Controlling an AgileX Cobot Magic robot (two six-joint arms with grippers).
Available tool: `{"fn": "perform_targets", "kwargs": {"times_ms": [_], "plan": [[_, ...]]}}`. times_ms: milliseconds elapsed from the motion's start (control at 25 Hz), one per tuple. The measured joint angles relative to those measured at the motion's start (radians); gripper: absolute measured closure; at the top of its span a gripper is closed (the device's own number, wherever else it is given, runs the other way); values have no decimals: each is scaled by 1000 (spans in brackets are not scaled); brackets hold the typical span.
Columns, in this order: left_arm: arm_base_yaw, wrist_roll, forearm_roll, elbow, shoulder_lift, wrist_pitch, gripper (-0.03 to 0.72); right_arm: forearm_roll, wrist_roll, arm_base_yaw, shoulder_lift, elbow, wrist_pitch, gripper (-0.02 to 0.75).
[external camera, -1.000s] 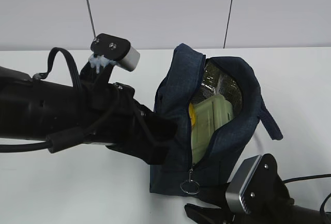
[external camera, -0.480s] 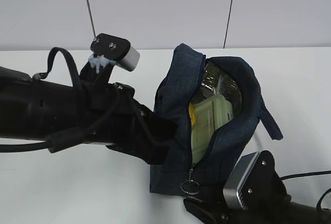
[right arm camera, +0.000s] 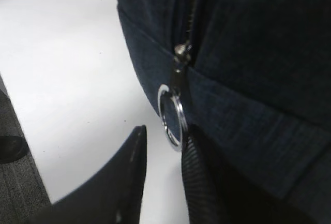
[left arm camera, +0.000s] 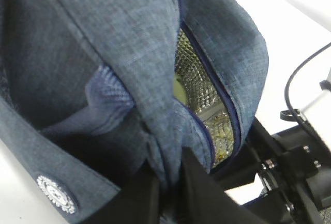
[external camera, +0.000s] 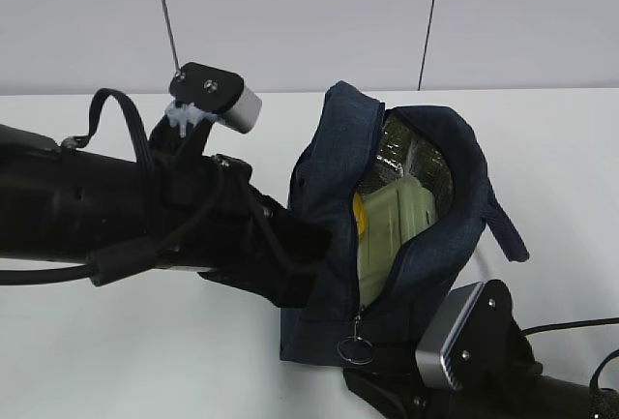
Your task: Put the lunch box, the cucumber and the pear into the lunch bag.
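Observation:
The navy lunch bag (external camera: 334, 167) stands open on the white table, foil lining showing. Inside it I see the sage-green lid of the lunch box (external camera: 392, 225) and a bit of the yellow pear (external camera: 358, 214). The cucumber is hidden. My left gripper (left arm camera: 168, 175) is shut on a fold of the bag's fabric at its left rim (left arm camera: 160, 136). My right gripper (right arm camera: 163, 151) is open just below the zipper's metal ring pull (right arm camera: 172, 116), which hangs at the bag's front (external camera: 355, 348); the ring touches the right finger (right arm camera: 199, 182), and the jaws are not closed on it.
The left arm (external camera: 116, 216) lies across the table's left side against the bag. The bag's strap (external camera: 503, 225) hangs off its right side. The right arm's wrist (external camera: 474, 351) is at the front edge. A cable (left arm camera: 305, 74) runs beside the bag.
My right gripper has crept a little left and closer under the ring pull. The bag, its contents and my left arm have not moved.

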Motion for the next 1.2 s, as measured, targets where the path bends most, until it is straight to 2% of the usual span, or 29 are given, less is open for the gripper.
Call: {"fn": "perform_targets", "kwargs": {"times_ms": [1200], "plan": [[0, 0, 3, 0, 0, -33, 685, 26, 68, 0, 0, -2, 0, 547]]}}
